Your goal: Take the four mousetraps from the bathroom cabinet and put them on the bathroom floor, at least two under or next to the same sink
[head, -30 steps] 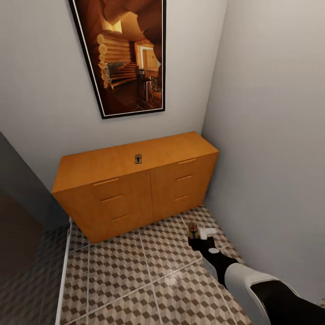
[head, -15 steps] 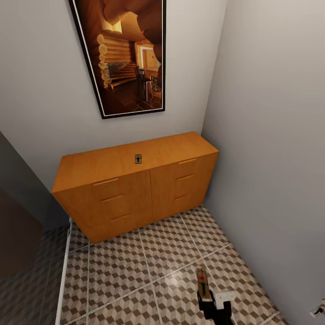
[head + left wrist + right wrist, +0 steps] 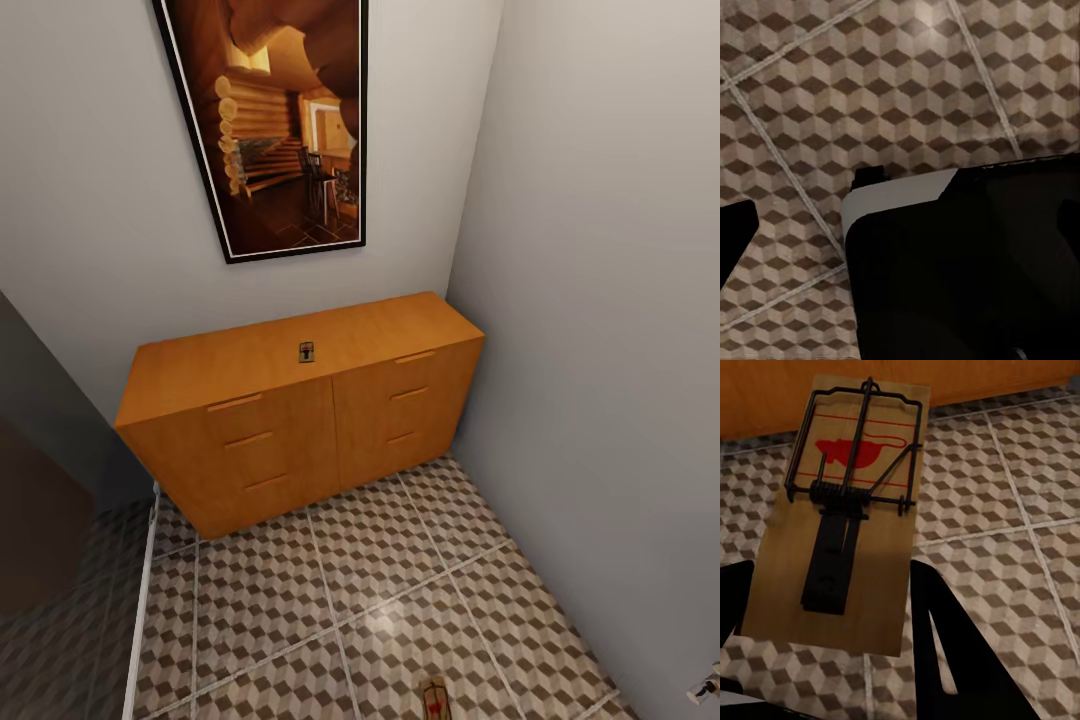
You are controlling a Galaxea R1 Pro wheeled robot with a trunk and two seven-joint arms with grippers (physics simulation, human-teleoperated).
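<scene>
Right wrist view: the right gripper [image 3: 825,607] clamps a mousetrap [image 3: 844,510] between its two dark fingers [image 3: 941,637], the board projecting forward above the bathroom floor [image 3: 1020,472], its red mark toward the cabinet's [image 3: 765,390] base. Head view: the held trap's tip shows at the lower edge of the floor; bare tiles lie between it and the cabinet. A second mousetrap [image 3: 306,352] lies mid-top on the cabinet, near its front edge. Left gripper [image 3: 795,217]: open.
</scene>
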